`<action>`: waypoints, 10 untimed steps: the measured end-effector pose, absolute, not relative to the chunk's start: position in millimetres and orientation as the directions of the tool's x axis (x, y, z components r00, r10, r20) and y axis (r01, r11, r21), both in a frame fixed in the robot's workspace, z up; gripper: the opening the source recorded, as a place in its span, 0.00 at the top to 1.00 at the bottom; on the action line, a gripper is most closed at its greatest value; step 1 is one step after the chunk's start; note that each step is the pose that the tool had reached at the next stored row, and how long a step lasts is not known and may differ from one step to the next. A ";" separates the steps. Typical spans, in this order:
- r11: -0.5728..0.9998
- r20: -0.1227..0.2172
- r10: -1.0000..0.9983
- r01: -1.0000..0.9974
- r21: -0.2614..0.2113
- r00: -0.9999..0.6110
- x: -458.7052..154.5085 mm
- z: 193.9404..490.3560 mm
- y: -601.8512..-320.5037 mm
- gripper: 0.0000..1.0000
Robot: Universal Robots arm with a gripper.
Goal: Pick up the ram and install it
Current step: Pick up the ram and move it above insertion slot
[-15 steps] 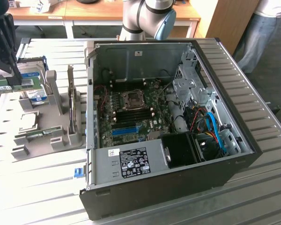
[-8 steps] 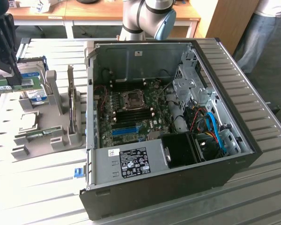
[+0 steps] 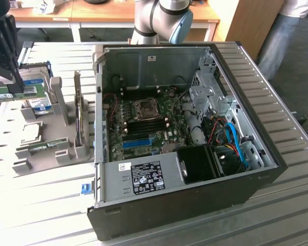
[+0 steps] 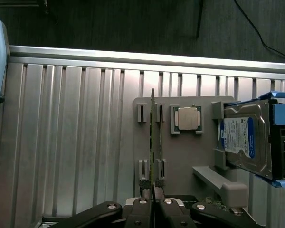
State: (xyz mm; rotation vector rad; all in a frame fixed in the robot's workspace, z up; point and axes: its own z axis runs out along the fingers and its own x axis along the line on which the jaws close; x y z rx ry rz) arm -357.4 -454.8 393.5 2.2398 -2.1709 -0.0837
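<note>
The hand (image 3: pixel 15 88) (image 4: pixel 154 191) is pressed together on the ram (image 3: pixel 26 93) (image 4: pixel 153 137), pinching the thin green stick near its middle between its two fingers (image 4: pixel 143 203). In the wrist view the board shows edge-on, running straight out from the fingertips. In the exterior view its long axis lies roughly level, and it hangs clear above the grey holder (image 3: pixel 51 138) (image 4: pixel 185 161), touching nothing but the hand. The open computer case (image 3: pixel 169 205) is the thing to steer by. The hand and the ram are well apart from it, off to the exterior view's left, with the holder on the ribbed bench (image 3: pixel 41 205) (image 4: pixel 71 142) between them and just beside the case's side wall. On the holder sit a hard drive (image 3: pixel 39 102) (image 4: pixel 244 140) with a blue label, propped at a tilt, and a square silver processor chip (image 4: pixel 187 118) in its own pocket, both on the far side of the holder from the case. Inside the case the motherboard (image 3: pixel 159 102) lies flat, and its dark memory slots (image 3: pixel 143 124) run beside the processor socket — their length appears roughly in line with the stick's long axis as held. So the ram is picked up but not installed — the slots lie toward the exterior view's right of the hand, past the case wall and lower than the stick.
</note>
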 end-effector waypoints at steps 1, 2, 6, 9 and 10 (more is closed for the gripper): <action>-0.032 -0.024 -0.999 -0.998 0.053 0.031 -357.4 393.5 -454.8 0.88; -0.032 -0.024 -0.999 -0.998 0.053 0.031 -357.4 393.5 -454.8 0.88; -0.032 -0.024 -0.999 -0.998 0.054 0.031 -354.5 393.5 -454.8 0.88; -0.032 -0.024 -0.999 -0.998 0.056 0.031 -350.4 393.5 -454.8 0.88; -0.032 -0.024 -0.999 -0.998 0.056 0.031 -349.1 393.5 -454.8 0.88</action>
